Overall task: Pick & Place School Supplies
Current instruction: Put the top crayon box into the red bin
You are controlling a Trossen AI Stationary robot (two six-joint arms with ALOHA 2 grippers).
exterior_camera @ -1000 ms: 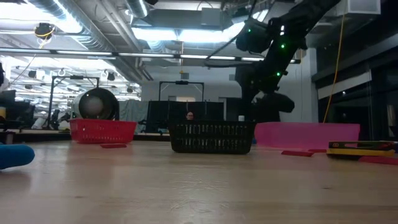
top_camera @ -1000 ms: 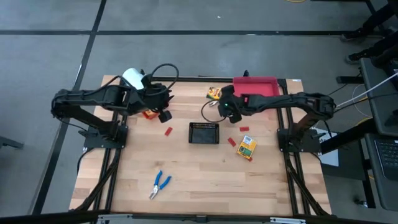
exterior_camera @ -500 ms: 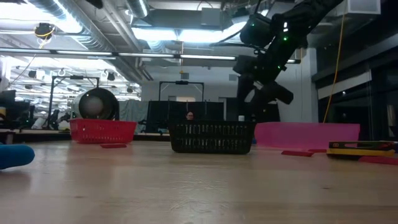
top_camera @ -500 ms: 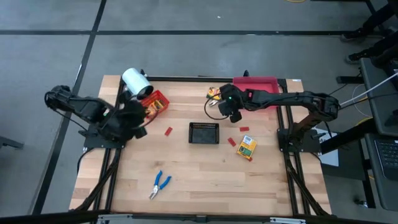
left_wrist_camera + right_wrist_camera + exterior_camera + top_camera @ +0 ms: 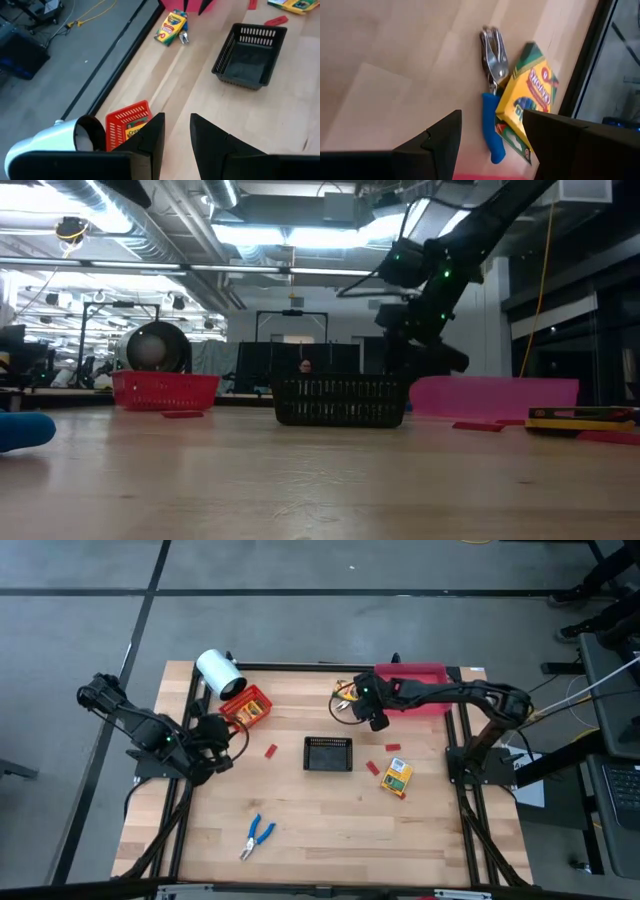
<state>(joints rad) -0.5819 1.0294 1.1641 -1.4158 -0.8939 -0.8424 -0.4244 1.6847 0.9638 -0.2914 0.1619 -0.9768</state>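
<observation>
Light wooden counter (image 5: 330,830) on a black frame. Grey concrete floor (image 5: 300,620) crossed by dark seams. Exposed silver ducting (image 5: 150,220) and bright strip lights (image 5: 270,235) overhead. Workbenches and equipment far left; dark wall far right.

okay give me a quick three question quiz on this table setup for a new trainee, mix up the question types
1. True or false: the black tray in the middle of the table holds a crayon box.
2. Multiple choice: the right gripper hangs over A) the white container, B) a crayon box and a blue-handled tool, C) the black tray.
3. Fill in: the red basket sits beside the white ____.

Key: 1 false; 2 B; 3 container.
</observation>
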